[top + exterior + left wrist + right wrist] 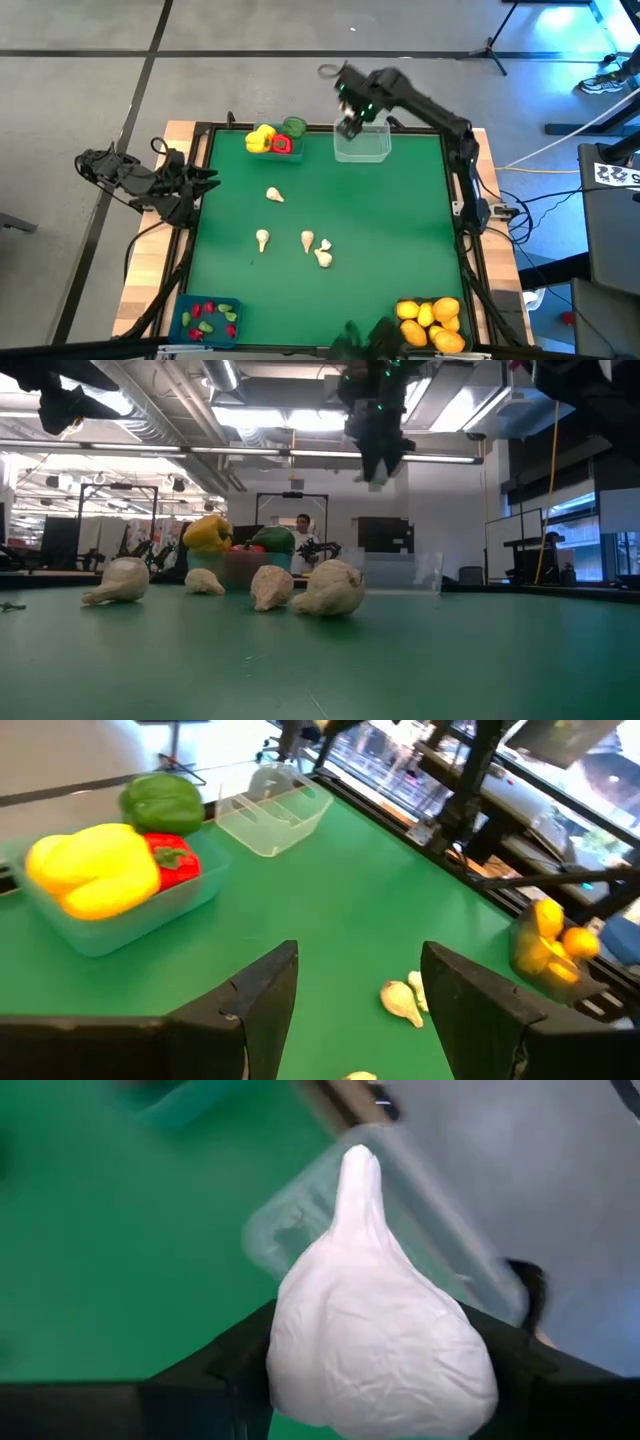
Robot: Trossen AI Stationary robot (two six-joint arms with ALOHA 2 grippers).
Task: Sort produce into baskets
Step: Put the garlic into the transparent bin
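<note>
1. The right end effector has its two fingers closed around a white garlic bulb, stem pointing away from the wrist. It hangs above the clear basket at the far edge of the table, as the low view also shows, well off the surface.
2. The left end effector waits at the left edge of the table with its fingers parted and nothing between them.
3. The clear basket looks empty from above, so the carried bulb would be its first item, as far as I can tell.
4. Done so far, by the look of it: the bell peppers, yellow, red and green, sit in the teal basket just beside the clear one. The citrus fills the basket at the near right corner. The small red and green pieces lie in the blue basket at the near left corner.
5. Still to do: five loose garlic bulbs lie on the green surface, one nearer the peppers and four clustered mid-table. I judge the sort well past halfway.
</note>
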